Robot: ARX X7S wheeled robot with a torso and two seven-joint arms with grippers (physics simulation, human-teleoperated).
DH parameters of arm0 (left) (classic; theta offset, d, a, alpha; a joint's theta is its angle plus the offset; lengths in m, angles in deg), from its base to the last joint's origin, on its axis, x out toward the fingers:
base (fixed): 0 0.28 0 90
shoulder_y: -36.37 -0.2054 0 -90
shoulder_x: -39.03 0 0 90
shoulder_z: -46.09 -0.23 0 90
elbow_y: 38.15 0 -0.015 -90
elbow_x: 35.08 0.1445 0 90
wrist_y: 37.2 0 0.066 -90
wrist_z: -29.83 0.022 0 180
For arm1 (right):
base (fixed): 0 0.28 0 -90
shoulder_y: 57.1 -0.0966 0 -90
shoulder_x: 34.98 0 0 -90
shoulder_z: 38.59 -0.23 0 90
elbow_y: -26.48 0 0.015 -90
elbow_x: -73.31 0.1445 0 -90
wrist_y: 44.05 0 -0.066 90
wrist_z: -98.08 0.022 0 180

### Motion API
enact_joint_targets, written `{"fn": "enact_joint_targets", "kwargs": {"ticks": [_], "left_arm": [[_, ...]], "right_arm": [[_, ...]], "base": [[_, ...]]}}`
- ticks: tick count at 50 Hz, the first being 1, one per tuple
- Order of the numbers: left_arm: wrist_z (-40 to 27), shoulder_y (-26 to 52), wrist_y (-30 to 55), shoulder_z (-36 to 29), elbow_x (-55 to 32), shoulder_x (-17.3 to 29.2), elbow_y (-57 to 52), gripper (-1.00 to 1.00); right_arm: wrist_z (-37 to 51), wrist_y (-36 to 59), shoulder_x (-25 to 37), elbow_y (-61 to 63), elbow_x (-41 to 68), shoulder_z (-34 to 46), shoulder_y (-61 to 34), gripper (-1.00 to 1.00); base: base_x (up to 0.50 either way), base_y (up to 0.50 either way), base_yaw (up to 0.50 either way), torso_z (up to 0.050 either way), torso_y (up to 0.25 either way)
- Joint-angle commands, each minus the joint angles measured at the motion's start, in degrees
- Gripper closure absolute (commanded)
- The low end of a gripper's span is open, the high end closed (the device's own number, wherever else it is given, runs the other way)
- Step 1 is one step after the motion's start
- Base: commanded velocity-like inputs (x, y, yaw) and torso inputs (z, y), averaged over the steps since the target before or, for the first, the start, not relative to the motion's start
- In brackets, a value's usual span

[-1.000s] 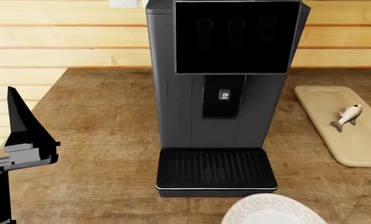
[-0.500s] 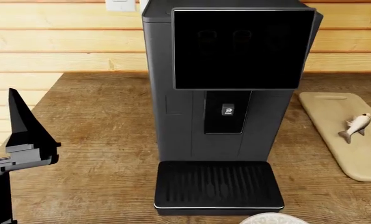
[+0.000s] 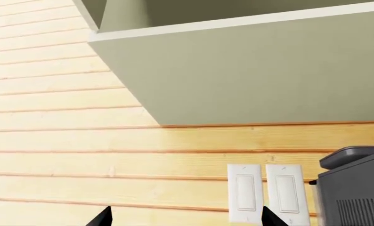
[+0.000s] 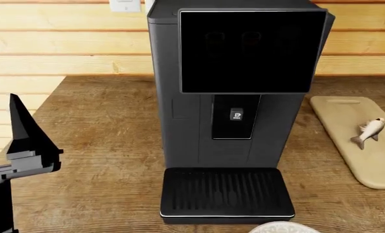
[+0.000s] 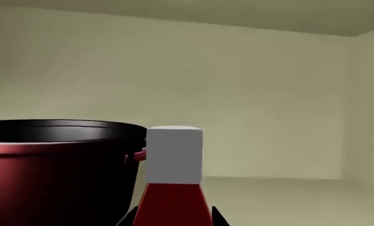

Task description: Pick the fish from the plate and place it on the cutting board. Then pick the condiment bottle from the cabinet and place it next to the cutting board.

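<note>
Upright, the condiment bottle [image 5: 172, 188] points cap-up between right pincer [image 5: 168, 217] tips; grip unclear.

A tall dark grey coffee machine [image 4: 238, 97] stands upright on the wooden worktop [image 4: 102, 145], with its back near the pale plank wall [image 4: 63, 43]. Its upper front is a glossy black panel, and a black ribbed drip tray [image 4: 226, 193] juts out at its base. On the wall beside the machine's top are two white light switches [image 3: 265, 193], side by side. Above them hangs a sage-green cabinet [image 3: 262, 70]. Inside the cabinet sits a dark red pot [image 5: 55, 169] with a black rim.
</note>
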Motion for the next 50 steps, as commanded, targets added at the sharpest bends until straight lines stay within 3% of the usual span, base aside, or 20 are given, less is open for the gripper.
{"fn": "enact_joint_targets", "kwargs": {"ticks": [1,11,26,34,39,50], "left_arm": [[-0.11,-0.21,-0.32,0.04,-0.01,0.0,0.15,-1.0],[-0.02,-0.09,-0.49,-0.13,-0.17,0.11,0.17,-1.0],[-0.26,-0.31,-0.2,-0.44,0.02,0.3,-0.48,-1.0],[-0.04,0.21,0.02,-1.6,0.4,0.19,-0.25,-1.0],[0.1,0.6,0.35,-2.6,0.8,0.08,-0.23,-1.0],[0.35,1.42,0.96,-3.66,0.93,0.33,-0.41,-1.0]], "right_arm": [[-1.48,-2.39,0.77,-0.52,-0.68,4.09,-1.52,1.0],[-5.35,-2.67,0.34,6.17,-11.23,-5.29,-2.11,1.0],[-9.76,-0.55,1.46,16.35,-11.12,-6.73,-2.11,1.0],[-16.08,2.5,2.91,22.62,-10.19,-6.9,-2.07,1.0],[-20.95,17.57,3.72,47.86,-9.86,-7.86,6.45,1.0],[-26.9,37.86,6.37,78.13,-9.4,-9.18,13.61,1.0]], "base": [[-0.24,0.0,0.0,0.0,0.0],[-0.48,0.0,0.0,0.0,0.0],[-0.49,-0.02,0.0,0.0,0.0],[-0.02,0.0,0.0,0.0,0.0],[0.0,0.0,0.0,0.0,0.0],[0.0,0.0,0.0,0.0,0.0]]}}
